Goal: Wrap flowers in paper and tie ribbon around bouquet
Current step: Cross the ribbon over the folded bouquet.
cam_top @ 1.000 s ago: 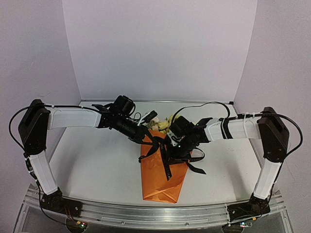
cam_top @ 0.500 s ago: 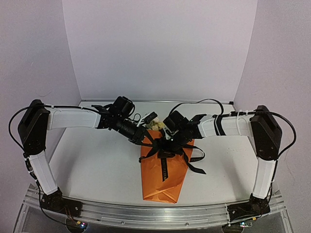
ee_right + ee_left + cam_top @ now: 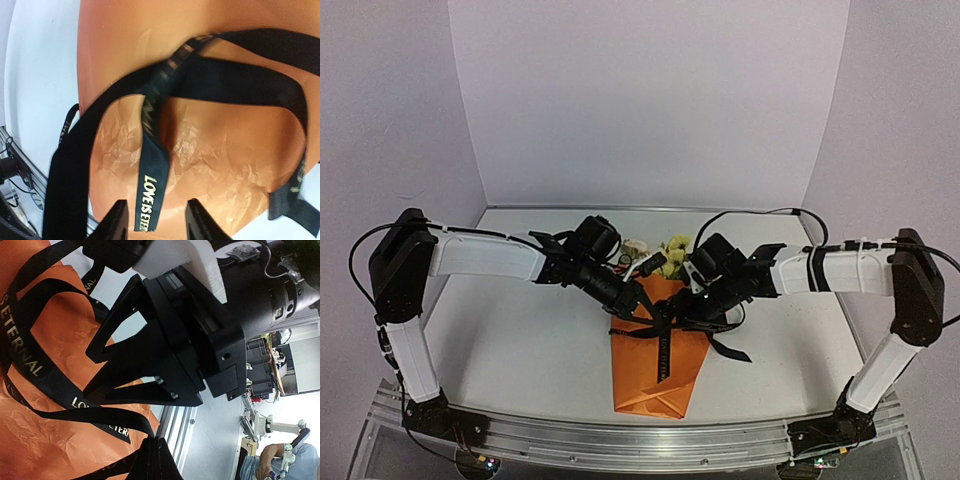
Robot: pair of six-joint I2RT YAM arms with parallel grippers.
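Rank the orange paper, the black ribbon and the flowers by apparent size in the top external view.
1. paper, largest
2. ribbon, loops and tails
3. flowers, only the blooms showing

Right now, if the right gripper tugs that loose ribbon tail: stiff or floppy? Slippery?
Probably floppy: the ribbon droops in loose loops over the paper. Likely light; its tail lies flat under the open right gripper. It looks smooth, so it may slide on the glossy paper.
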